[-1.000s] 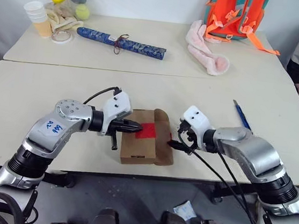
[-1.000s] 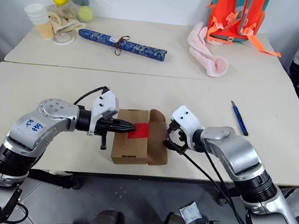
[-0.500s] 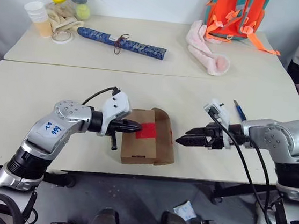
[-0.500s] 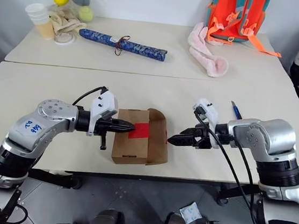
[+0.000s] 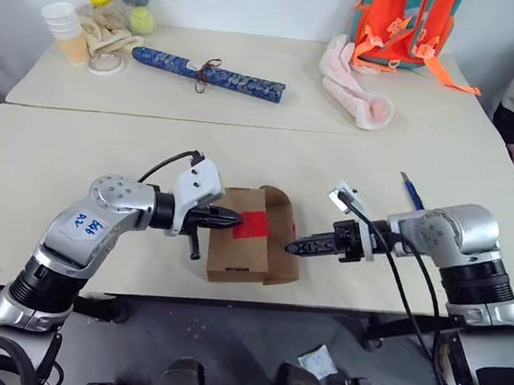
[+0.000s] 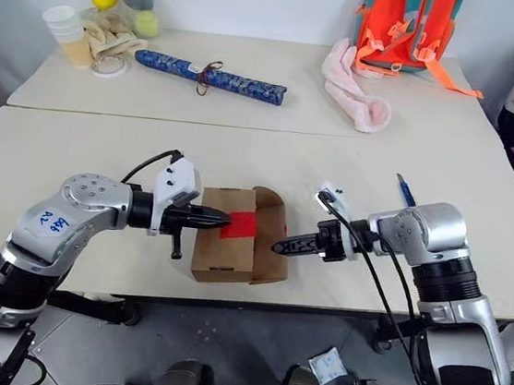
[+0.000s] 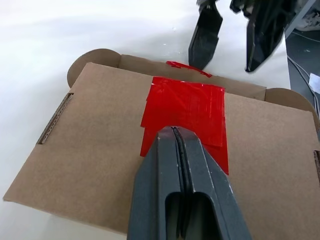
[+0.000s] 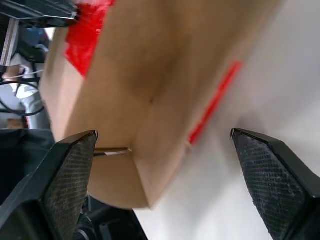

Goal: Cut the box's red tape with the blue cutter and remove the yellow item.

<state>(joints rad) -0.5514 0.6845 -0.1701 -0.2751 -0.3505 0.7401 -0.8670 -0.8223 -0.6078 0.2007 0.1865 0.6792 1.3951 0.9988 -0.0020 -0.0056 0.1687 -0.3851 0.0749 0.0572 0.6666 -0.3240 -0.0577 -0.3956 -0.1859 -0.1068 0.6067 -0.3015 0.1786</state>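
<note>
The left gripper [image 5: 234,217], shut tight, presses the box [image 5: 250,238] down at its red tape [image 7: 186,111], and the right gripper [image 5: 295,248], fingers wide with nothing in them, points at the flap, probably to lift it next.

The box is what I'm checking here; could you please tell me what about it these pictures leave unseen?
- Inside of the box: its lid lies shut in the eye views, so any contents are hidden.
- Middle of the red tape: the shut left gripper covers it in the left wrist view.
- Box's far edges: cut off by the frame in the right wrist view, between the open right gripper's fingers.
</note>
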